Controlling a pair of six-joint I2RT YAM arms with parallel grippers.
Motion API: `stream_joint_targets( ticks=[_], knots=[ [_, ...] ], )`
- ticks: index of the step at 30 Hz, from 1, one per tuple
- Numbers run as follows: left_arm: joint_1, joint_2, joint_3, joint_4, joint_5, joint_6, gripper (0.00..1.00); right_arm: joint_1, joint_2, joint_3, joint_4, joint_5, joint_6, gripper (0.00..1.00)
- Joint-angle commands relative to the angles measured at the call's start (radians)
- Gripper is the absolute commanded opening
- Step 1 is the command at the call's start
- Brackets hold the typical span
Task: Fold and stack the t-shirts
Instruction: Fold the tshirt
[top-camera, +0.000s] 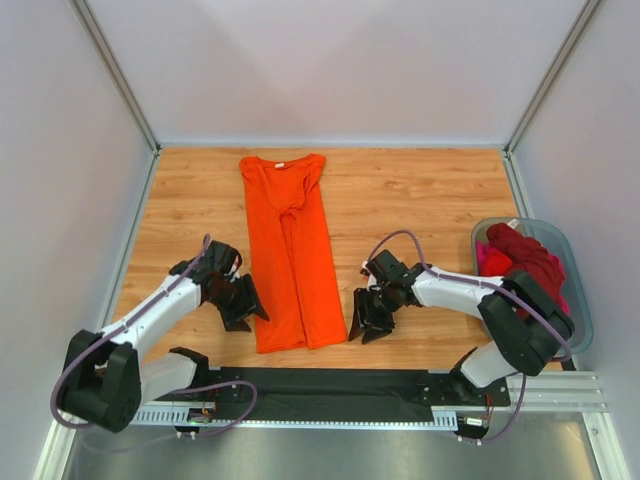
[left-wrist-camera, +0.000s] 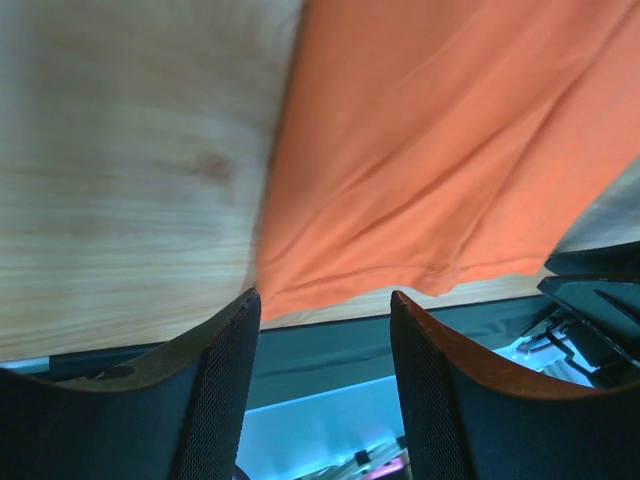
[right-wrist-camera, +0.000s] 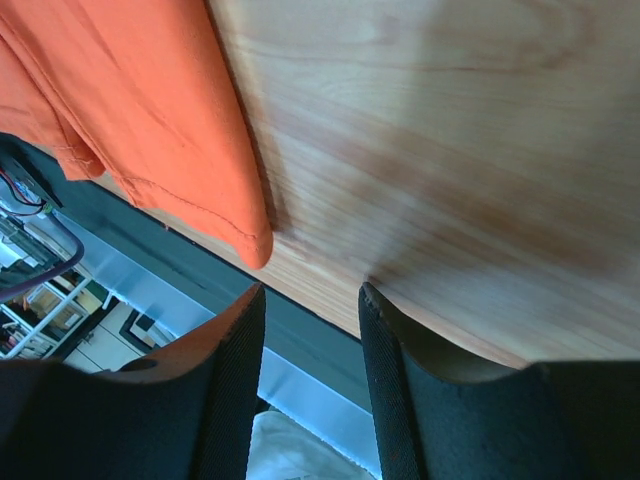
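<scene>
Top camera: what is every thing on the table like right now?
Orange t-shirt: folded into a long strip, lying flat.
Tub: holding unfolded shirts.
Dark red t-shirt: crumpled, inside it.
Left end effector: open, empty.
Right end effector: open, empty.

Our left arm reaches out and bends in toward the middle. Our right arm bends in the other way to face it. Our left gripper and right gripper both tip down and back toward our bases, jaws apart.
</scene>
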Motion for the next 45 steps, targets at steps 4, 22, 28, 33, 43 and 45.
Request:
stream_joint_targets(
  ticks=[4, 22, 28, 33, 43, 45],
  knots=[
    [0.004, -0.171, -0.133, 0.006, 0.016, -0.141, 0.62, 0.053, 0.047, -0.007, 0.169, -0.03, 0.065, 0.44],
    [-0.025, -0.197, -0.222, -0.01, -0.009, -0.199, 0.57, 0.073, 0.11, -0.002, 0.179, 0.03, 0.111, 0.36],
    [-0.042, -0.185, -0.257, 0.05, 0.019, -0.232, 0.52, 0.073, 0.115, -0.004, 0.17, 0.048, 0.105, 0.24],
    [-0.053, -0.151, -0.265, 0.073, 0.019, -0.236, 0.49, 0.073, 0.112, -0.002, 0.173, 0.053, 0.098, 0.15],
    [-0.056, -0.157, -0.237, 0.044, 0.008, -0.262, 0.0, 0.083, 0.061, 0.009, 0.14, 0.059, 0.09, 0.0],
    [-0.059, -0.174, -0.22, 0.033, 0.013, -0.278, 0.0, 0.092, 0.044, 0.021, 0.124, 0.064, 0.09, 0.0]
  ],
)
